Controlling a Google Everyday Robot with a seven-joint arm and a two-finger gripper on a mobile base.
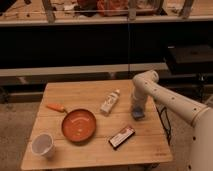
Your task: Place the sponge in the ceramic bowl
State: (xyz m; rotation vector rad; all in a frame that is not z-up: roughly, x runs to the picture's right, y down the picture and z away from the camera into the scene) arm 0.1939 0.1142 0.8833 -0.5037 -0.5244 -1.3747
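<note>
The orange-red ceramic bowl [79, 125] sits on the wooden table [75, 92], left of centre. The blue sponge [138, 115] is above the table near its right edge, at the tip of my gripper [136, 110], which reaches straight down onto it from the white arm. The bowl is well to the left of the gripper, with the white bottle-like package between them.
A white bottle-like package [110, 101] lies between bowl and sponge. A black bar [122, 137] lies in front of the sponge. A white cup [43, 145] stands at the front left corner. An orange carrot-like object [56, 107] lies behind the bowl.
</note>
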